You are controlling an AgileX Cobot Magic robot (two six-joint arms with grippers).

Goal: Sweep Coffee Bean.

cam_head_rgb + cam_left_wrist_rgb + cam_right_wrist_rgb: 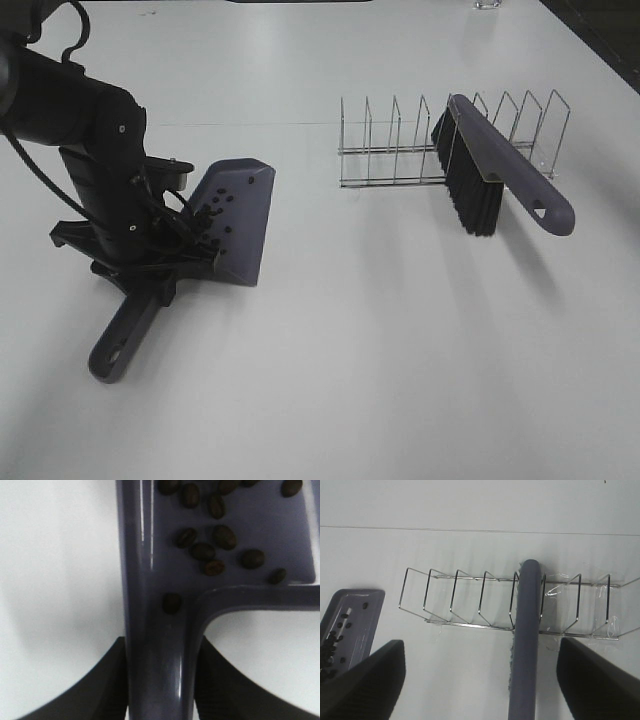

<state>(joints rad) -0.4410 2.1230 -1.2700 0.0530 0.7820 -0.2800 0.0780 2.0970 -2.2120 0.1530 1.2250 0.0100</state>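
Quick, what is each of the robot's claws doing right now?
Left gripper: closed on the dustpan handle; the coffee beans lie in the pan.
Right gripper: open, holding nothing, above the brush that rests in the wire rack.

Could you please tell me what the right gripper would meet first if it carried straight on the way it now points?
Most likely the brush: its handle lies between the open right gripper's fingers, ahead of the wire rack; depth is unclear.

A wire rack (450,140) stands on the white table (400,350), toward the far right corner. Its row of thin upright metal dividers runs roughly parallel to the far edge.
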